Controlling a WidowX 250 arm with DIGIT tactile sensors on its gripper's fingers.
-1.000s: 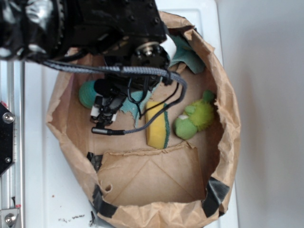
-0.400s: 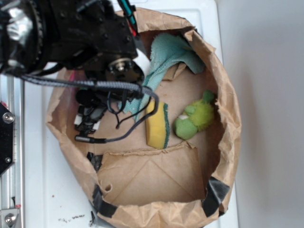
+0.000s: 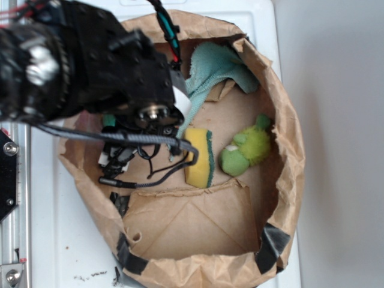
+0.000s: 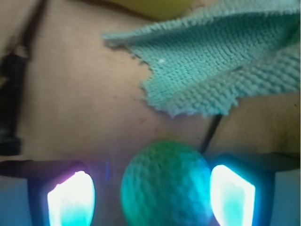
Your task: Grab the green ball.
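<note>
The green ball (image 4: 165,186) is teal, round and bumpy, and it lies on the brown paper floor between my gripper (image 4: 151,197) fingers. The right fingertip (image 4: 231,195) is at the ball's side, while a gap shows between the ball and the left fingertip (image 4: 71,200). The gripper is open. In the exterior view the black arm (image 3: 90,66) covers the gripper, and only a sliver of the green ball (image 3: 108,120) shows under it at the bag's left side.
Everything sits inside a brown paper bag (image 3: 288,156) with raised walls. A teal cloth (image 3: 213,69) (image 4: 221,61) lies just beyond the ball. A yellow sponge (image 3: 199,157) and a lime plush toy (image 3: 246,150) lie to the right. Black cables (image 3: 150,177) hang from the arm.
The arm has moved left and over the ball, which it now mostly hides in the exterior view. The teal cloth at the back is now uncovered.
</note>
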